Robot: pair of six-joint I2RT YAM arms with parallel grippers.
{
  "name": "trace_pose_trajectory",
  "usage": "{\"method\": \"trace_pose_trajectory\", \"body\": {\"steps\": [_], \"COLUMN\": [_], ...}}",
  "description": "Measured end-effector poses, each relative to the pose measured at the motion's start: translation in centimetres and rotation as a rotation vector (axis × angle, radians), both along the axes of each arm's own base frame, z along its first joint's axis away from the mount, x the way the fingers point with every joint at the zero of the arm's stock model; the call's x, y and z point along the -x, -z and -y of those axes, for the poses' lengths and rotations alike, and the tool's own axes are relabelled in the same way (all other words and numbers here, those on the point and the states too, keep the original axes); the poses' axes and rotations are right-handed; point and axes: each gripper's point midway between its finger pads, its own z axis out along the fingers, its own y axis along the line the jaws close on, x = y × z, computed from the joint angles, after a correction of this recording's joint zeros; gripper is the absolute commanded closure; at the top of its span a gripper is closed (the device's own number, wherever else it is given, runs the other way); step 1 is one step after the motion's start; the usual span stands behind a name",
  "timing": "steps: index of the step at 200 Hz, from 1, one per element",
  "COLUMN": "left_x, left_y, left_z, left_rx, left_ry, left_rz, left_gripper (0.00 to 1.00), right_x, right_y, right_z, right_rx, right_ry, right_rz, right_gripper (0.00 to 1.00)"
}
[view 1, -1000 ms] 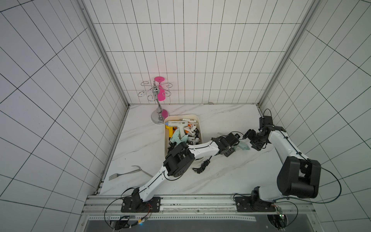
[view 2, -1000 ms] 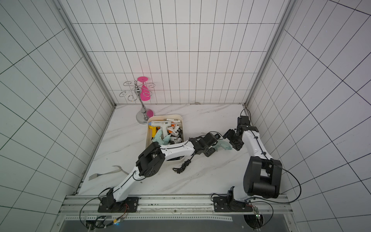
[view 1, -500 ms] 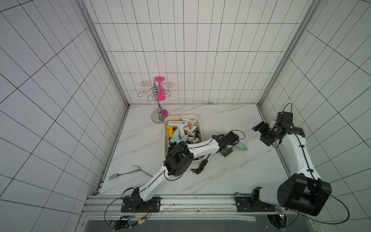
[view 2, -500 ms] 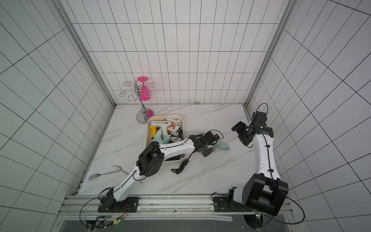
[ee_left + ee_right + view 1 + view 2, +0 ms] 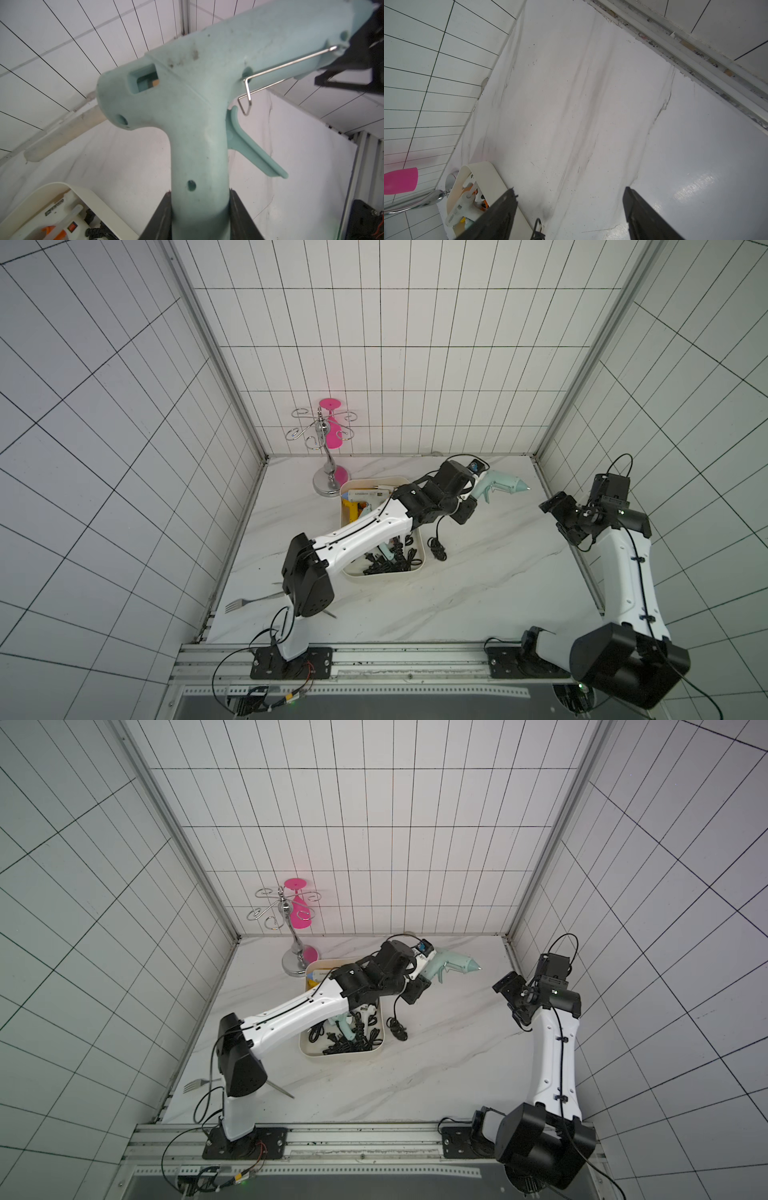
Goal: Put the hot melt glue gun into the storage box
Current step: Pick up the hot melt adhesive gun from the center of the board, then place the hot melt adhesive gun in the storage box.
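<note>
Marble tabletop (image 5: 478,597) carries the storage box (image 5: 384,576), a chrome stand (image 5: 327,486), a fork (image 5: 237,605).

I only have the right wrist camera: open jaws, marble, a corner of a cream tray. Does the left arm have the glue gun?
Observer: Yes. The left gripper is shut on the handle of the mint-green plastic hot melt glue gun.
Operator: Is it over the tray yet?
Observer: No. In both top views the gun is past the far right corner of the shallow cream-white plastic storage box, nozzle pointing toward the right-hand wall.
Operator: Where is the cord?
Observer: A black power cord hangs below the gripper, its coil outside the box, just to the right of it.
</note>
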Motion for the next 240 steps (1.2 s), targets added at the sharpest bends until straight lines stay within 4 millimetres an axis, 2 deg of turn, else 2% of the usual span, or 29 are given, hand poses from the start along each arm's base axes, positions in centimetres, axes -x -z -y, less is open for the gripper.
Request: {"method": "trace_pose_trajectory", "body": {"steps": [17, 33, 51, 65, 82, 93, 112, 141, 161, 176, 214, 226, 240], "left_x": [-0.9, -2.1, -3.9, -5.3, -6.5, -6.8, -6.4, -5.1, -3.7, -2.6, -1.3, -1.2, -0.8], "left_y": [-4.7, -7.5, -8.8, -8.6, -6.9, -4.8, 0.1, 8.5, 12.3, 13.1, 11.6, 12.1, 13.7], "left_z": [-2.1, -4.7, -8.2, -10.8, -13.6, -15.2, -17.2, -18.9, -20.1, -20.9, -22.1, -22.4, -23.0], "left_rx": [0.106, 0.171, 0.200, 0.209, 0.210, 0.204, 0.177, 0.121, 0.094, 0.102, 0.207, 0.218, 0.201], "left_ry": [-0.044, -0.104, -0.202, -0.284, -0.374, -0.425, -0.483, -0.538, -0.577, -0.602, -0.657, -0.678, -0.714], "left_rz": [0.047, 0.078, 0.102, 0.103, 0.085, 0.066, 0.023, -0.100, -0.181, -0.217, -0.241, -0.257, -0.281], "left_gripper": [1.00, 1.00, 1.00, 1.00, 1.00, 1.00, 1.00, 1.00, 1.00, 1.00, 1.00, 1.00, 1.00], "right_x": [-0.1, 0.0, 0.1, 0.1, -0.1, -0.3, -0.7, -1.2, -1.3, -1.4, -1.9, -2.0, -2.1], "right_y": [0.6, 1.6, 2.5, 2.9, 3.2, 3.3, 3.8, 4.8, 5.4, 5.9, 7.5, 8.1, 9.1], "right_z": [-0.4, -0.8, -1.2, -1.7, -2.2, -2.7, -3.9, -5.6, -6.5, -7.3, -9.3, -9.9, -10.8], "right_rx": [-0.020, -0.044, -0.065, -0.072, -0.074, -0.075, -0.076, -0.082, -0.083, -0.083, -0.079, -0.079, -0.077], "right_ry": [-0.014, -0.027, -0.039, -0.053, -0.070, -0.087, -0.123, -0.175, -0.205, -0.228, -0.291, -0.312, -0.344], "right_rz": [0.002, -0.012, -0.028, -0.034, -0.033, -0.032, -0.039, -0.067, -0.086, -0.103, -0.140, -0.159, -0.184], "right_gripper": [0.19, 0.20, 0.20, 0.20, 0.20, 0.21, 0.21, 0.21, 0.21, 0.21, 0.21, 0.21, 0.22]}}
